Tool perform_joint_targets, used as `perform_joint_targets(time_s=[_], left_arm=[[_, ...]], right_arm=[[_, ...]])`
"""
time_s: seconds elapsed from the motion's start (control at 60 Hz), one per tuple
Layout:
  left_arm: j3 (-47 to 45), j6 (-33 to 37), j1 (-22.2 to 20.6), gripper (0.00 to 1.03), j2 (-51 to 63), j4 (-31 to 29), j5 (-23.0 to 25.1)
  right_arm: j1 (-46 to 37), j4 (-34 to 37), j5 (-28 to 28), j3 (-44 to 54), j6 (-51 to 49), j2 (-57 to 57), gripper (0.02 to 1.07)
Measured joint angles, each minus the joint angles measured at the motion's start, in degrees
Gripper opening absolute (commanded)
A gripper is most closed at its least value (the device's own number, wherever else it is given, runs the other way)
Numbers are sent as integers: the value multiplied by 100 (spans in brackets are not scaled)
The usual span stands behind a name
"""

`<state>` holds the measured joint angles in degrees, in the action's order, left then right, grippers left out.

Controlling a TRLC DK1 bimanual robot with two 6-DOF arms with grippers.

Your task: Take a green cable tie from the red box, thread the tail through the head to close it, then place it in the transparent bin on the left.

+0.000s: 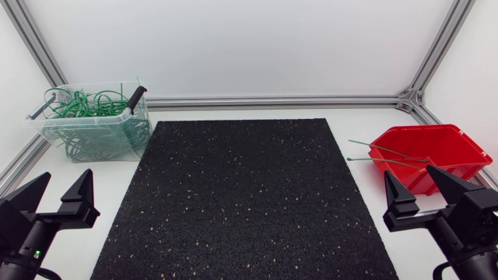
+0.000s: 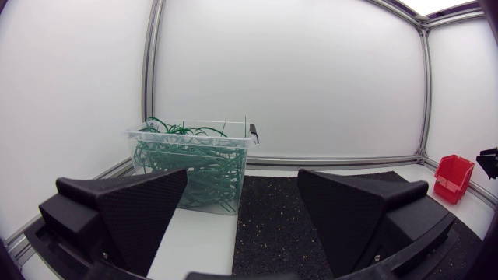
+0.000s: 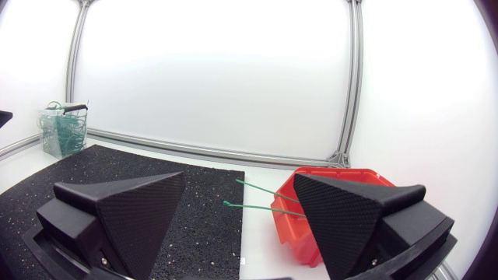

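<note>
Light, springy green plastic cable ties (image 1: 366, 159) lie in the red plastic box (image 1: 455, 148) at 3 o'clock, with tails overhanging toward 9 o'clock, probably best pinched there; left tool (image 1: 66, 177) and right tool (image 1: 410, 175) both gape empty.

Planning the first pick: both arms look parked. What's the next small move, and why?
Probably bring the right gripper forward and down onto the green cable ties poking over the rim of the red box. Both it and the left gripper stand open and empty, and the box sits just ahead of the right one.
</note>
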<state>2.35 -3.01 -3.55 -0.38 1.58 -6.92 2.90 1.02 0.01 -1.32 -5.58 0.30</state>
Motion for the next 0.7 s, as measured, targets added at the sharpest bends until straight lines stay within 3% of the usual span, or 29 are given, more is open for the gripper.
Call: perform_joint_targets(time_s=[0.45,0.7], left_arm=[[0,-2,0,99,0,0,0],[0,0,0,99,0,0,0]], right_arm=[[0,68,26,-44,87,0,104],[0,249,68,-560,125,2,103]])
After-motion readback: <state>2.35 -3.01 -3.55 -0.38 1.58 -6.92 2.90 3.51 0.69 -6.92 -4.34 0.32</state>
